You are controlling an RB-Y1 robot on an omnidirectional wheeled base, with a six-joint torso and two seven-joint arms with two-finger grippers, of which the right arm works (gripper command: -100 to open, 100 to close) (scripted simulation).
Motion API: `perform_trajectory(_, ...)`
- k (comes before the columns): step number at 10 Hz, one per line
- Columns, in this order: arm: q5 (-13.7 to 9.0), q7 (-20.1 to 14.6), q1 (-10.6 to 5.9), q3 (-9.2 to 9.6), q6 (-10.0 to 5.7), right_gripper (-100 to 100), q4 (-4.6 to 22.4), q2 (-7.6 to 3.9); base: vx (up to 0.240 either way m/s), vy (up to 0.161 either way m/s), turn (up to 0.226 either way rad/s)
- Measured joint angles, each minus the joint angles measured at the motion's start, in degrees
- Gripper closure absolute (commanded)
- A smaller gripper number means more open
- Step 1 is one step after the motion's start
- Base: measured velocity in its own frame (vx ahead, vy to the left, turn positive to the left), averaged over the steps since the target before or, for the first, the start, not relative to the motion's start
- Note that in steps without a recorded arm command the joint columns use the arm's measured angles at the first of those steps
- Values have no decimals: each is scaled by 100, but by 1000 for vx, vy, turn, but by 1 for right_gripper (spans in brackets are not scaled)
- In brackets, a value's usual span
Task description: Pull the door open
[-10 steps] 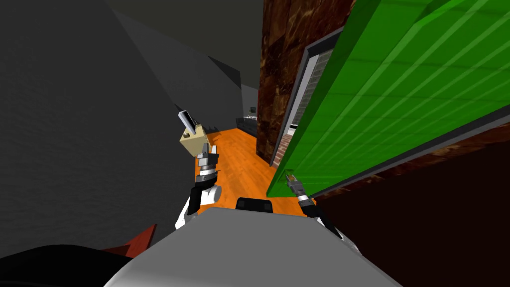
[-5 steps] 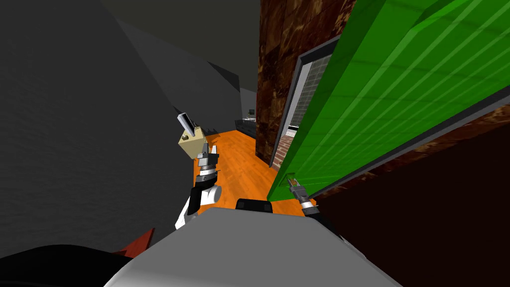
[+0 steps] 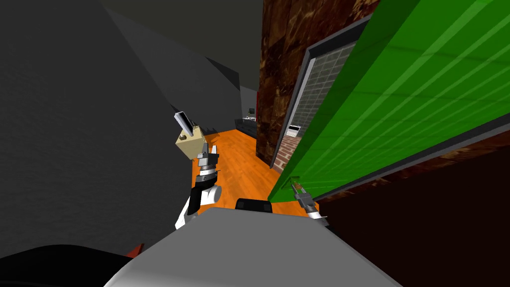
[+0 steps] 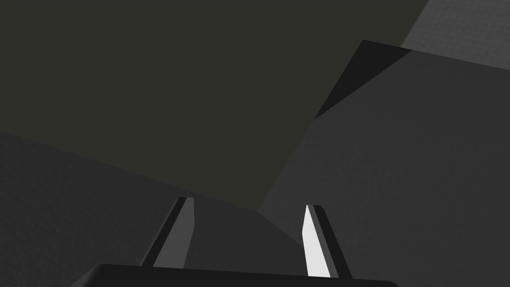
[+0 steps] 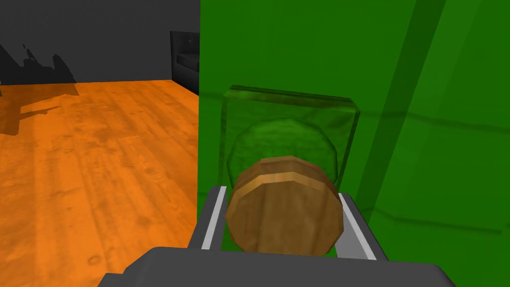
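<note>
The green door (image 3: 398, 99) stands partly swung out of its dark frame (image 3: 304, 84) in the brown wall, with a tiled room showing through the gap. My right gripper (image 3: 296, 185) is at the door's free edge, shut on the brown round door knob (image 5: 285, 209); both fingers press the knob's sides against its green backplate (image 5: 289, 124). The door's face (image 5: 398, 74) lies beside and behind the knob. My left gripper (image 3: 209, 148) is raised at the left with its fingers (image 4: 314, 239) open and nothing between them.
An orange wooden floor (image 3: 239, 164) runs ahead past the door's edge. A beige box (image 3: 188, 142) with a grey slab on top stands beyond my left gripper by the grey wall (image 3: 74, 124). Dark furniture (image 3: 246, 124) sits at the far end.
The door has swung further out of its frame, widening the gap onto the tiled room. My right gripper, still on the knob, has drawn back toward me.
</note>
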Motion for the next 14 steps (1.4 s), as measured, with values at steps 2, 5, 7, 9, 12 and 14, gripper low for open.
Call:
perform_trajectory(2,146,-191,87,194,-393,100,378,-45,46,44,-13)
perform_trajectory(5,256,-297,333,353,-792,-100,493,-153,35,32,-71)
perform_trajectory(7,356,-342,170,385,-695,-100,586,8,39,80,-243)
perform_trajectory(9,444,-360,41,392,-515,-100,571,143,50,89,-225)
perform_trajectory(12,596,-427,-194,409,-249,-100,602,354,47,74,-201)
perform_trajectory(14,698,-442,-388,429,-53,-100,643,543,29,74,-260)
